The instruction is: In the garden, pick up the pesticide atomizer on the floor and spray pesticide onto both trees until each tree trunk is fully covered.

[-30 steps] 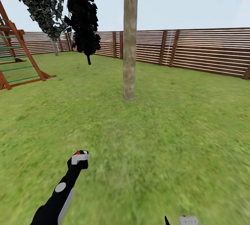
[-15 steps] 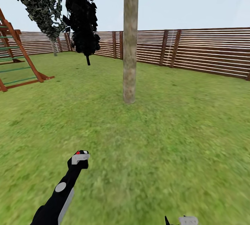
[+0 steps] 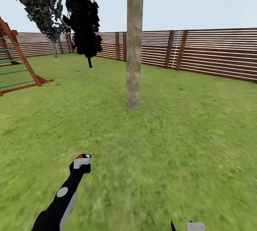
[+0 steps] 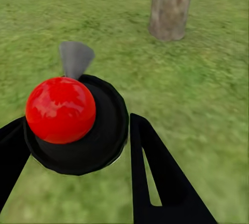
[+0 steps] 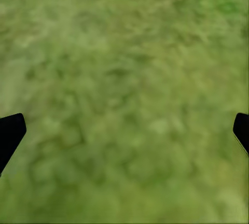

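One small atomizer (image 4: 78, 123) sits between the left claw's (image 4: 78, 146) black fingers (image 4: 155, 177), low and left of centre in the wrist frame: a dark round body with a bright red ball on top and a grey nozzle poking past it. I judge it light, rigid and smooth-sided, so apt to twist or slip; the round body is the place to hold it, leaving ball and nozzle free. The fingers close on that body from both sides, clamped. In the head frame the same claw (image 3: 82, 162) shows at lower left with a red speck at its tip. The right claw (image 5: 124, 130) hangs over bare grass, its tips at opposite frame edges, spread wide and holding nothing. Farther off, upper centre, stands the trunk (image 3: 134, 45), with no specks visible on it; the fence (image 3: 214, 52) lies beyond.
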